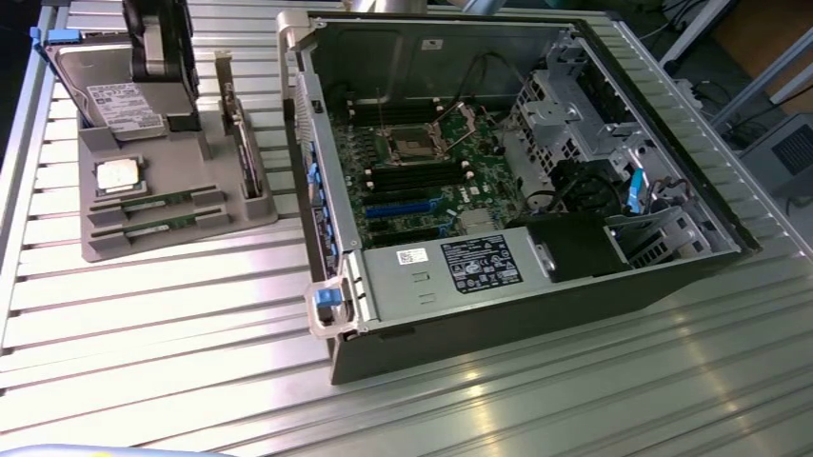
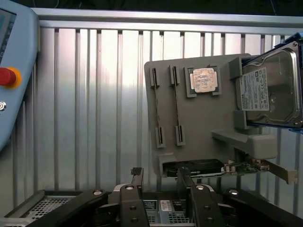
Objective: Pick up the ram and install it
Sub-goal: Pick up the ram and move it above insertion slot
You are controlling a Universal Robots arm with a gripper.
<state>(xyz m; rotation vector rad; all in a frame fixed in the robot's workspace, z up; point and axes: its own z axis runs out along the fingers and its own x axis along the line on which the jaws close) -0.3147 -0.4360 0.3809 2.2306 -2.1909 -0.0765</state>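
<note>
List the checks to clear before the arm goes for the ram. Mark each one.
1. Both ram sticks seated in the gray holder: ok.
2. Gripper empty, jaws apart: ok.
3. Gripper lined up on a stick: not ok, it is apart from both.
4. Computer case open, motherboard exposed: ok.
5. Memory slots free: cannot tell.

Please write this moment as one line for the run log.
gripper: open, empty | ram: two sticks, both in gray tray, untouched | computer case: open
</note>
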